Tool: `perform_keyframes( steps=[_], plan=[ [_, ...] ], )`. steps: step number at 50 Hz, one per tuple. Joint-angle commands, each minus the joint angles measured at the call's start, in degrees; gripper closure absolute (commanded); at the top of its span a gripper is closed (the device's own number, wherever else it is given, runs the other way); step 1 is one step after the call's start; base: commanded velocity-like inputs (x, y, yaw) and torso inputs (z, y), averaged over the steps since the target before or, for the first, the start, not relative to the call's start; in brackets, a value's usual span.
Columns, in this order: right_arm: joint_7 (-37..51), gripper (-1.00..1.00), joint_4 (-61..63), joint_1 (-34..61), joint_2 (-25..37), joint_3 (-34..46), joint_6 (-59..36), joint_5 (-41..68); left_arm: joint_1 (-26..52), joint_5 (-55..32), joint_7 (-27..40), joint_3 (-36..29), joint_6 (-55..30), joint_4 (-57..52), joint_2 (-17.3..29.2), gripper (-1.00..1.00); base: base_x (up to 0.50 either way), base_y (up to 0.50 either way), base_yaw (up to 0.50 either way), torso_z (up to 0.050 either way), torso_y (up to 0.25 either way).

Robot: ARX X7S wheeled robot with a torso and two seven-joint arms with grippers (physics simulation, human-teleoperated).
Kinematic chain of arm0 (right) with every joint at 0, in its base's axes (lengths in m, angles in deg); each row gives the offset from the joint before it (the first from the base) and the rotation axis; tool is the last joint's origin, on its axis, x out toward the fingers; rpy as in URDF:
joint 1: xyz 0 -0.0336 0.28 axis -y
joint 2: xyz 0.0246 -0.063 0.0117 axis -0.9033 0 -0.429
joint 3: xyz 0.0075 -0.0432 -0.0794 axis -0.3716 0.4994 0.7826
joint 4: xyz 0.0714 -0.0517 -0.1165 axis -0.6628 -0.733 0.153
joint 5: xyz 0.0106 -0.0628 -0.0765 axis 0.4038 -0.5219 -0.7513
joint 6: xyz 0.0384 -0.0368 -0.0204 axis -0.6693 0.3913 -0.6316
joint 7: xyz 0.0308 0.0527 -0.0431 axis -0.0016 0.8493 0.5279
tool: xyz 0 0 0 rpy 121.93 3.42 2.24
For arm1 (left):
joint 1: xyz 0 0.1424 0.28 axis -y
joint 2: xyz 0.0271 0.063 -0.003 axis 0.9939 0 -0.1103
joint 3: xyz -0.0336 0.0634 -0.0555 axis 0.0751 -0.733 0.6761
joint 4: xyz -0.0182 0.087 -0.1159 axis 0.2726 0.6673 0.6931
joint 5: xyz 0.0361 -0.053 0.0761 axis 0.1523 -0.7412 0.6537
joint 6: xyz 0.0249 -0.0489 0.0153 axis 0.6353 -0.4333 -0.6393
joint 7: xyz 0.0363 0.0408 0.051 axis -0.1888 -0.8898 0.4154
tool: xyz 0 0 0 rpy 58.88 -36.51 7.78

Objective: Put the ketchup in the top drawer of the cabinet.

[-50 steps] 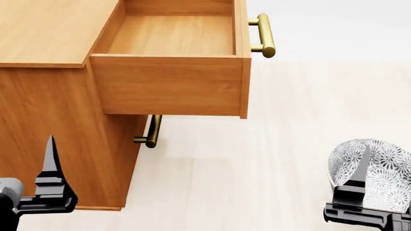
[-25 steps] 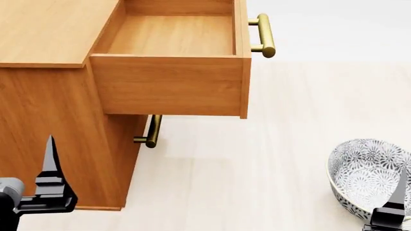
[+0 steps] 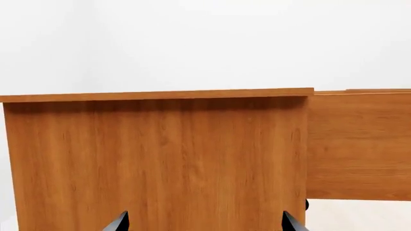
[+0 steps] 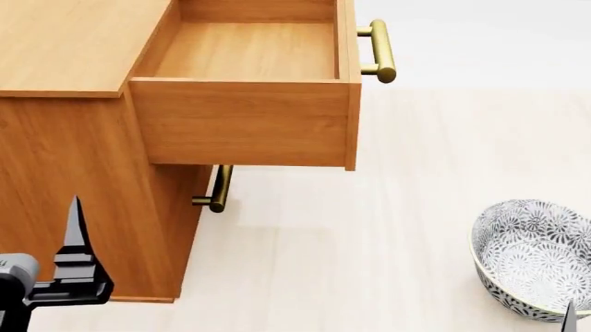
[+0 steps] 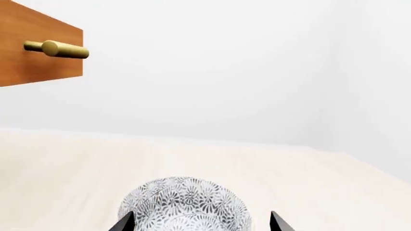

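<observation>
Left pincer [image 3: 202, 222]: at 7 o'clock in head view, tips apart, empty, facing the cabinet [image 4: 65, 173] side.
Top drawer [image 4: 245, 121]: orange-brown, pulled out, brass handle [image 4: 380, 50].
Ketchup: not in view.
Bowl [image 4: 531, 257]: 4 o'clock on the table [image 4: 369, 242].
Right pincer [image 5: 202, 222]: tips apart over bowl.

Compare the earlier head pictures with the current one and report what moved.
The right claw dropped back toward the view's lower edge, sliding off the patterned bowl, which now shows almost whole. Nothing was taken hold of or let go. The left claw, the open top drawer and the cabinet stayed as they were.
</observation>
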Motion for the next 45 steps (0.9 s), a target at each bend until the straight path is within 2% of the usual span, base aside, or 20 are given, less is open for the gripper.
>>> perform_keyframes(
  steps=[1, 32, 45],
  plan=[
    [-3.73, -1.0, -1.5, -4.59, -1.46, -1.73, 5.66, 2.37, 0.32, -0.15, 0.45, -0.25, 0.08, 0.51, 0.3, -1.0, 0.0, 0.0, 0.0, 0.0, 0.0],
    [-8.57, -1.0, -1.06, -15.64, -5.59, -4.53, 14.69, 5.2, 1.36, -0.93, 1.05, -0.44, 1.79, 3.88, 0.92, -1.0, 0.0, 0.0, 0.0, 0.0, 0.0],
    [-8.74, -1.0, -1.84, -17.57, -6.32, -5.99, 16.38, 5.78, 1.13, -1.31, 1.45, -0.52, 2.15, 3.9, 1.17, -1.0, 0.0, 0.0, 0.0, 0.0, 0.0]
  ],
)
